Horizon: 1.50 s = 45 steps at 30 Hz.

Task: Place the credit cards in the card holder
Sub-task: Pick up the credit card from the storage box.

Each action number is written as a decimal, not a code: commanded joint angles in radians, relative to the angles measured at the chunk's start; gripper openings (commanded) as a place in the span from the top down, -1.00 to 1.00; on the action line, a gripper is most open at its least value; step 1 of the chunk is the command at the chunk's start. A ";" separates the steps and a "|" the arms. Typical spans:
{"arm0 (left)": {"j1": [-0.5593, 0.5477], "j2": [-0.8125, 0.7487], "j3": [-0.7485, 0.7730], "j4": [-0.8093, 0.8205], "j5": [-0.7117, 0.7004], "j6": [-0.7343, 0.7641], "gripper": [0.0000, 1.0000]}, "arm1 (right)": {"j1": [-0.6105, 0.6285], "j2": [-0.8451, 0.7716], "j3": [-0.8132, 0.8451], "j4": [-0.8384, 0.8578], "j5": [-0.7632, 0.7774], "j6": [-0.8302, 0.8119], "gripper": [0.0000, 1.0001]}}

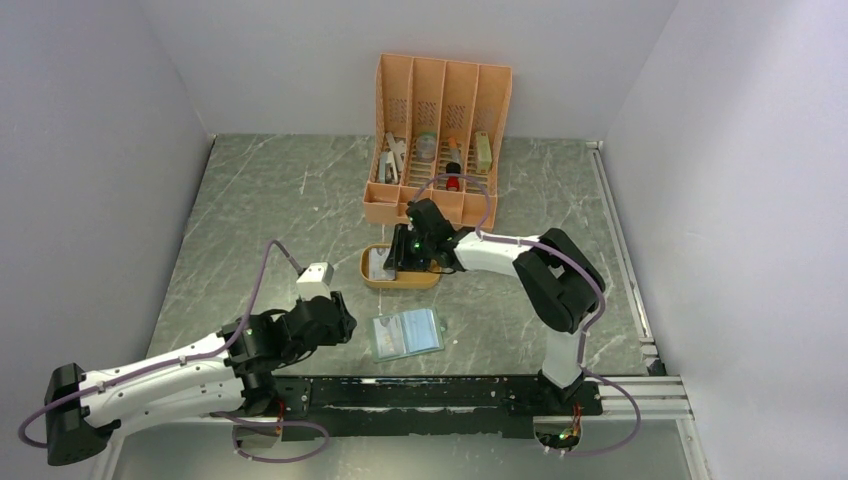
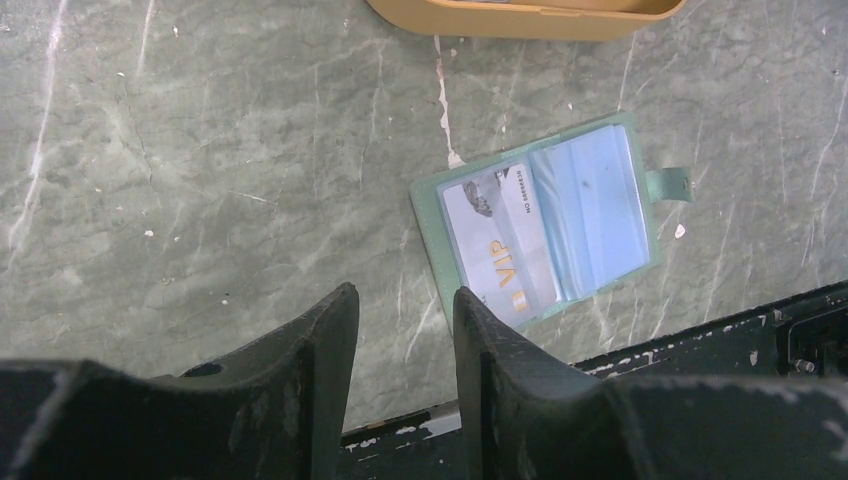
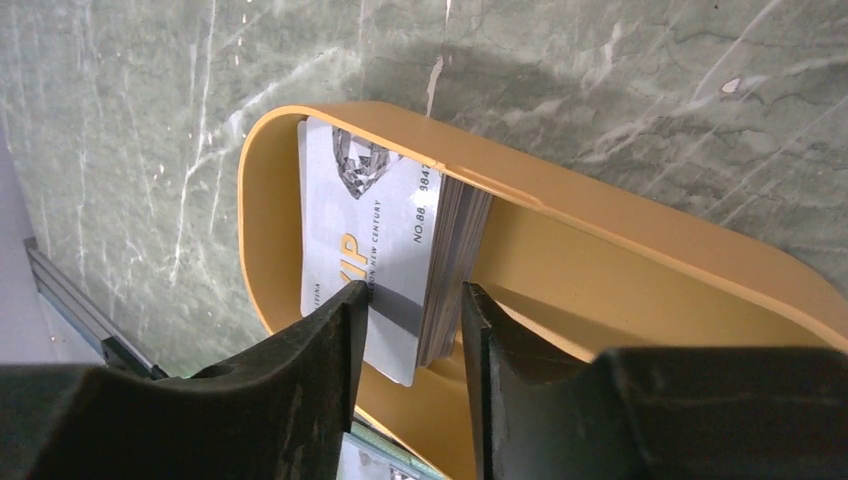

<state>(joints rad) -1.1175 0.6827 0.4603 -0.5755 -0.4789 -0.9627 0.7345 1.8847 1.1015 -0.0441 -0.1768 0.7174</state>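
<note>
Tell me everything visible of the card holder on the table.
The card holder is a small grey-green bifold with clear plastic pockets. It lies open and flat on the marbled table, on the near side of the orange tray and apart from it. A pale card marked VIP sits in one pocket; the other looks empty. A small tab sticks out from one edge. Only the table touches it.

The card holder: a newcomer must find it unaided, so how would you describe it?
Start at the tall orange slotted organizer at the back of the marble table, then come forward past the orange oval tray. Just beyond it, nearer the arms' bases, the card holder lies open and flat. It alone is thin and green-edged, with clear pockets, one showing a VIP card.
</note>
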 commanded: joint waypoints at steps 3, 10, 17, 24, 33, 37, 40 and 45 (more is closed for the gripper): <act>-0.005 0.015 -0.011 0.001 -0.018 -0.008 0.11 | -0.017 -0.019 -0.044 0.023 -0.015 -0.003 0.22; -0.005 0.026 -0.004 0.008 -0.016 -0.007 0.11 | -0.020 -0.037 -0.058 0.039 -0.052 0.015 0.01; -0.005 0.016 -0.006 0.005 -0.013 -0.013 0.11 | -0.025 -0.018 -0.044 0.051 -0.061 0.016 -0.08; -0.005 0.012 -0.012 0.005 -0.012 -0.015 0.11 | -0.035 -0.013 -0.068 0.064 -0.073 0.024 0.09; -0.005 0.030 -0.011 0.017 -0.012 -0.010 0.12 | -0.056 -0.048 -0.105 0.084 -0.079 0.034 0.34; -0.005 0.034 -0.011 0.021 -0.010 -0.010 0.11 | -0.060 -0.057 -0.112 0.088 -0.085 0.034 0.39; -0.005 0.034 -0.011 0.023 -0.008 -0.010 0.11 | -0.060 -0.065 -0.118 0.092 -0.087 0.037 0.43; -0.005 0.035 -0.008 0.022 -0.011 -0.008 0.12 | -0.062 -0.076 -0.121 0.092 -0.089 0.039 0.54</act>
<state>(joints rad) -1.1175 0.7170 0.4587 -0.5724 -0.4786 -0.9691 0.6815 1.8359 0.9977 0.0593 -0.2733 0.7624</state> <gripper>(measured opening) 0.444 0.246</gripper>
